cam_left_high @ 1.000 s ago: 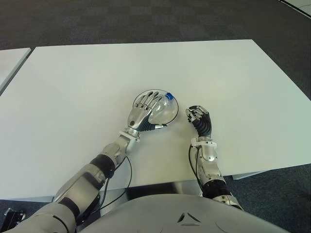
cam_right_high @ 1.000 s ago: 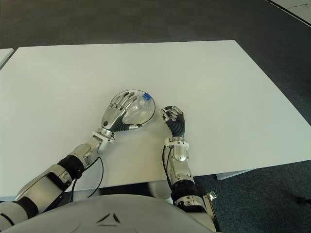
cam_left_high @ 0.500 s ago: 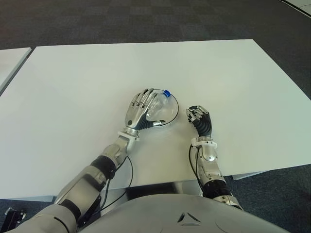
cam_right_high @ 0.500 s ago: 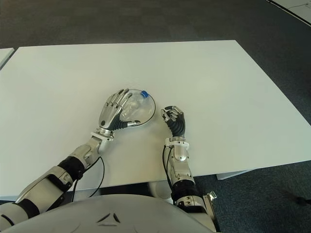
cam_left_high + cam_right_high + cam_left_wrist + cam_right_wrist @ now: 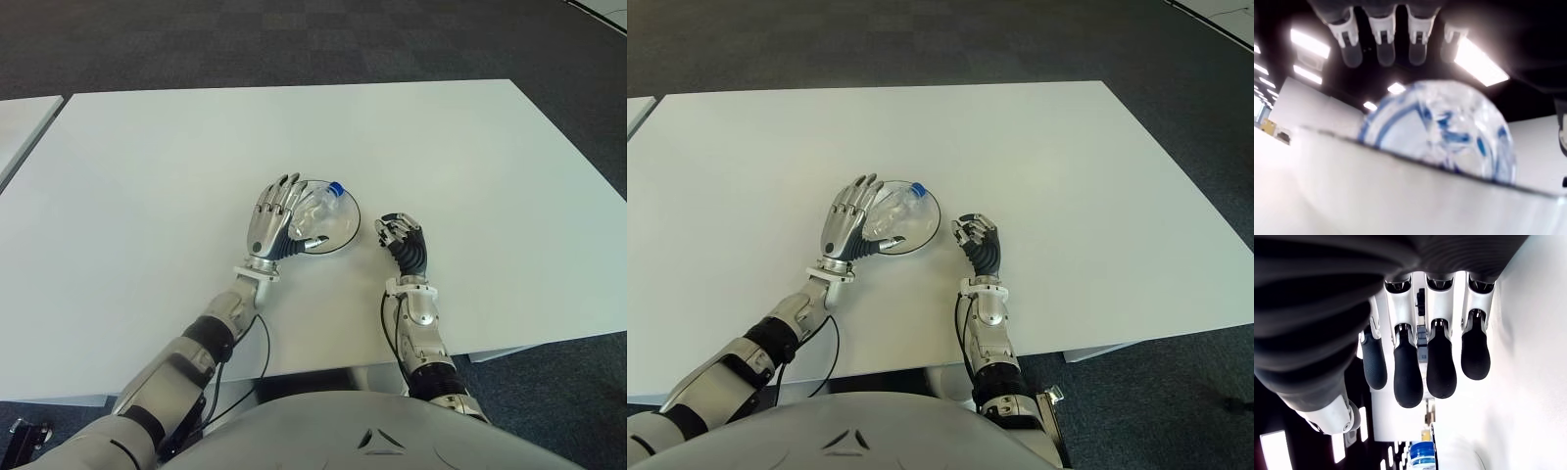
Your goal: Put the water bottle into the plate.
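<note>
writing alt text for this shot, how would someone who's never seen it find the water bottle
On the white table, look near the middle, just ahead of the robot, for the round plate with a dark rim. The water bottle lies on its side in it, clear and crinkled with a blue cap, with the open left hand beside it.

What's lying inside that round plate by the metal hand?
A clear water bottle with a blue cap lies on its side in the plate. The open left hand stands at the plate's left edge and covers that side. The right hand, fingers curled, shows to the plate's right.
</note>
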`<control>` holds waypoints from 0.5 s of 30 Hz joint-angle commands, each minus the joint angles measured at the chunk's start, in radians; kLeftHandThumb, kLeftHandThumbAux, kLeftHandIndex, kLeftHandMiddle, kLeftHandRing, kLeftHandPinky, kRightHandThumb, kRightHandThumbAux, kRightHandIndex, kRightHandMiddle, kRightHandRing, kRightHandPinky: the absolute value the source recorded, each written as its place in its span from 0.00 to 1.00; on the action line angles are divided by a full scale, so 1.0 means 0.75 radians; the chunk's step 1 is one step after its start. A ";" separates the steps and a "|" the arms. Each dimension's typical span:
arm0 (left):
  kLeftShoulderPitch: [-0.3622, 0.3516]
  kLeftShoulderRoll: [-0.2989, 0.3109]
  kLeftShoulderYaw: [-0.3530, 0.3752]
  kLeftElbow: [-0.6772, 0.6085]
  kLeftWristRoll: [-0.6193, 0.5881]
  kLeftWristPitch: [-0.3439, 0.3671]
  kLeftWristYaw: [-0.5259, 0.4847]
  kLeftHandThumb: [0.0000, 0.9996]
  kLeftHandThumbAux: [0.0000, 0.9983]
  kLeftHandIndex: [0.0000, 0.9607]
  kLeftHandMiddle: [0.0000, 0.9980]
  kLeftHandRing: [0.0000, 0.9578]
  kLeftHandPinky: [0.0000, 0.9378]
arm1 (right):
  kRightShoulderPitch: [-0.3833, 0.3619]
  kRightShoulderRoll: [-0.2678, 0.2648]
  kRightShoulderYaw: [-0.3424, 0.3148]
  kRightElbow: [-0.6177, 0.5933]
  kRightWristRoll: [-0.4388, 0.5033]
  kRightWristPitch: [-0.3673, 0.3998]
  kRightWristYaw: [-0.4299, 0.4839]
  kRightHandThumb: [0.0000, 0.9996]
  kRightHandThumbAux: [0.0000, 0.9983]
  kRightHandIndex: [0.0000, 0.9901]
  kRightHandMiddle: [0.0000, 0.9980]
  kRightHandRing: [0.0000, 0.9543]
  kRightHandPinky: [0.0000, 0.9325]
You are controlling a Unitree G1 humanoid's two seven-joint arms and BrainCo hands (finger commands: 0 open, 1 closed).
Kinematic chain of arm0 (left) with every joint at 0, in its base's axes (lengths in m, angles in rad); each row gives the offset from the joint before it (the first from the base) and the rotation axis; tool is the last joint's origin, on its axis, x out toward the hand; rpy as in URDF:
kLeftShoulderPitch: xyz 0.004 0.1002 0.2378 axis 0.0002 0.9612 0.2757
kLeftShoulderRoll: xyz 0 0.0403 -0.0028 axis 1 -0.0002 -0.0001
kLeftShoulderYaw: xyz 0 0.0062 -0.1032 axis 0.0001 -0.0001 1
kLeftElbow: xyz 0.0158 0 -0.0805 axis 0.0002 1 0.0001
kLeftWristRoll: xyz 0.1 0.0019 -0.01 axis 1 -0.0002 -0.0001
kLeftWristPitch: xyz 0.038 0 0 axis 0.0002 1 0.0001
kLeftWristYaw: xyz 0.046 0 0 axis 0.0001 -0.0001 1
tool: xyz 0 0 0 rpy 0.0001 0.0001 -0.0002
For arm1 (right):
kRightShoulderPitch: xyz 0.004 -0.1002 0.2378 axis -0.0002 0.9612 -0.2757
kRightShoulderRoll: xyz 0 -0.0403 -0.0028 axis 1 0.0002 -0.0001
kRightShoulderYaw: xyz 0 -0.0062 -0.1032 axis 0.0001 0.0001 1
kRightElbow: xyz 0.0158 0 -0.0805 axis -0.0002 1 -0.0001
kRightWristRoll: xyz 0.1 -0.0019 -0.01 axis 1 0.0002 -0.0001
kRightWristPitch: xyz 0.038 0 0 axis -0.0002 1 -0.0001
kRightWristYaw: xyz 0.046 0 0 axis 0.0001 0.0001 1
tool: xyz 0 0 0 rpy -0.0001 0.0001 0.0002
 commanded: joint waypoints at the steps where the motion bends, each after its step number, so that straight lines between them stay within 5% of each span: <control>1: 0.072 -0.040 0.035 0.142 -0.068 -0.100 0.132 0.08 0.40 0.00 0.00 0.00 0.00 | 0.083 0.022 -0.003 0.094 0.001 0.076 -0.005 0.70 0.73 0.44 0.67 0.69 0.70; 6: 0.075 -0.057 0.093 0.175 -0.146 -0.198 0.149 0.08 0.39 0.00 0.00 0.00 0.00 | 0.080 0.021 -0.006 0.103 0.003 0.070 -0.005 0.70 0.73 0.44 0.67 0.68 0.69; 15: 0.160 -0.053 0.257 0.042 -0.387 -0.339 -0.038 0.07 0.39 0.00 0.00 0.00 0.00 | 0.076 0.025 -0.004 0.104 0.011 0.068 0.004 0.70 0.73 0.44 0.67 0.69 0.70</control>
